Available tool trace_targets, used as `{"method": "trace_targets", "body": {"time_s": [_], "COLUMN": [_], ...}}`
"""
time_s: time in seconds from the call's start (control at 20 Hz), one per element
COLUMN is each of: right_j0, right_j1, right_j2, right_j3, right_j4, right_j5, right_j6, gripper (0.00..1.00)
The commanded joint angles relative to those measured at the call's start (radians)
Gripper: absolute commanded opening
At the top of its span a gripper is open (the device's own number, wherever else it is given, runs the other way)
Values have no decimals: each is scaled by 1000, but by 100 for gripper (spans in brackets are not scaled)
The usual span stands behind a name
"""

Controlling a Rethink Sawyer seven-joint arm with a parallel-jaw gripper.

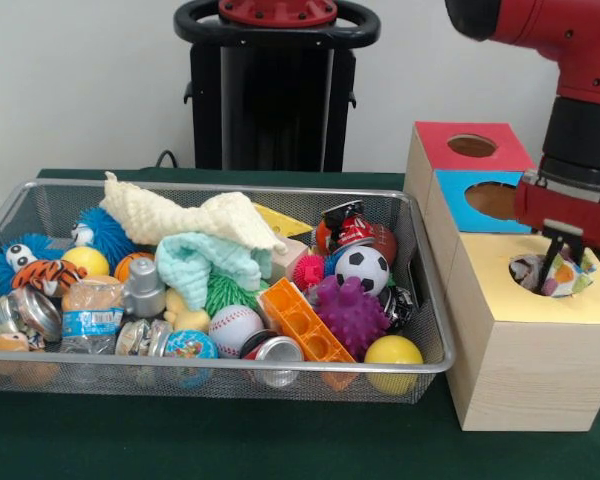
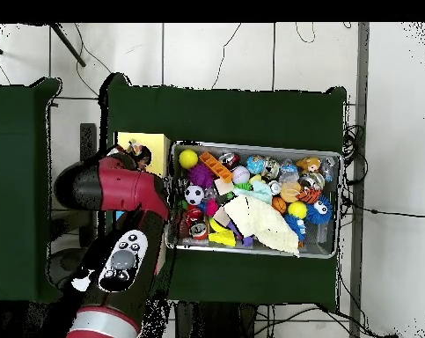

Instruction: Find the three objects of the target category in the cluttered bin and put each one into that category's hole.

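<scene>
The wire mesh bin [image 1: 230, 368] holds many toys, and it also shows in the overhead view [image 2: 251, 146]. My gripper [image 1: 556, 268] hangs over the round hole of the yellow-faced wooden box [image 1: 510, 300]. It is shut on a white spotted cloth [image 1: 531, 272] that sits bunched in the hole's mouth. In the overhead view the gripper [image 2: 142, 158] is above the yellow box [image 2: 136, 141], left of the bin. No other spotted cloth shows in the bin.
A cream knitted cloth [image 1: 175, 212] and a mint fluffy cloth [image 1: 202, 262] lie on top of the toys. A soccer ball [image 1: 362, 268], purple spiky ball [image 1: 350, 315] and orange brick [image 1: 302, 322] are nearby. The blue-faced box [image 1: 462, 205] and red-faced box [image 1: 440, 140] stand behind the yellow one.
</scene>
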Motion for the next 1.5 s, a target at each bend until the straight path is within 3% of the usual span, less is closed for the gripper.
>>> {"method": "trace_targets", "body": {"time_s": [0.05,0.7,1.1,1.5], "right_j0": [1,-34,-63,-79], "right_j1": [-170,-150,-50,3], "right_j2": [25,39,41,78], "right_j3": [37,4,-73,-129], "right_j4": [-34,-67,-84,-62], "right_j5": [234,220,41,15], "right_j6": [88,71,66,80], "gripper": [0,0,0,0]}}
